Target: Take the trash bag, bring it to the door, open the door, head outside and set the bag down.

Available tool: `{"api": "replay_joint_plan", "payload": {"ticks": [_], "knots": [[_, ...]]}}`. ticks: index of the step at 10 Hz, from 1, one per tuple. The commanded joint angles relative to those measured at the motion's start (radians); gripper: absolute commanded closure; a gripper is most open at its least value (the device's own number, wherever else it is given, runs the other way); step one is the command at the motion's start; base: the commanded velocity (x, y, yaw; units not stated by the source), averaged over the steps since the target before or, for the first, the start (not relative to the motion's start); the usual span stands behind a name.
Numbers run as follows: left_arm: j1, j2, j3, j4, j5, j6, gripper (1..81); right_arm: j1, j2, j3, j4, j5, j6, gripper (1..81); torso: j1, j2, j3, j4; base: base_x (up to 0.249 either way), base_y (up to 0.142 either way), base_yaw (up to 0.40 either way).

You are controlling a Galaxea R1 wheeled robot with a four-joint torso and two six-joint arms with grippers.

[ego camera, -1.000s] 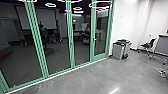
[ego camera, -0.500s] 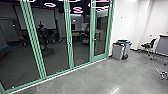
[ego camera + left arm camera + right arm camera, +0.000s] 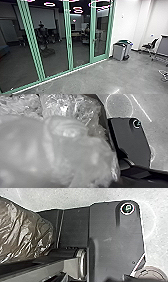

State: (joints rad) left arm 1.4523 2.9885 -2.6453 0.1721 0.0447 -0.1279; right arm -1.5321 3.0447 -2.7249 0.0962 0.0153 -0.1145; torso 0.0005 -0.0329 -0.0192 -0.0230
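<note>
- One plastic trash bag [image 3: 75,152] shows large in the left wrist view, pale and see-through, close to the camera and blurred, with sharper, shiny creases behind the blurred part.
- Part of the robot's dark base plate [image 3: 132,141] shows beside the plastic, with grey floor [image 3: 158,134] past it.
- Left tool: I cannot tell whether it stands wide or narrow, nor whether it grips the bag.
- Brownish, glossy, crumpled plastic [image 3: 22,235] shows in the right wrist view, near the dark plate and the jointed bar [image 3: 37,271]. I cannot tell if it is the same bag.
- Right tool: wide, narrow or holding something, I cannot tell; nor can I tell whether it touches the plastic.
- Tall glass panels in green frames [image 3: 67,37] run along one side in the head view; a handle [image 3: 94,40] sits on the frame of the panel nearest the white wall [image 3: 125,22].
- Behind or mirrored in the glass are a pale screen [image 3: 46,18], glowing rings [image 3: 101,3] and dim shapes too dark to name.
- Grey bins [image 3: 119,52] stand together on the floor by the white wall, just beyond the end of the glass.
- Farther right is a dark chair [image 3: 152,45].
</note>
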Motion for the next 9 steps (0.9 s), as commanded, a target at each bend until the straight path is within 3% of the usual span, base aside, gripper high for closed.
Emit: {"api": "replay_joint_plan", "payload": {"ticks": [1,9], "knots": [[-0.059,-0.003,0.004,0.009,0.049,0.004,81.1,0.049,0.002,0.001,0.005,-0.055,-0.007,1.0,0.000,0.000,0.000,0.000,0.136,0.000,0.000],[-0.062,-0.002,0.004,0.009,0.047,0.004,81.1,0.052,0.002,-0.001,0.007,-0.058,-0.007,1.0,0.000,0.000,0.000,0.000,0.150,0.000,0.000]]}}
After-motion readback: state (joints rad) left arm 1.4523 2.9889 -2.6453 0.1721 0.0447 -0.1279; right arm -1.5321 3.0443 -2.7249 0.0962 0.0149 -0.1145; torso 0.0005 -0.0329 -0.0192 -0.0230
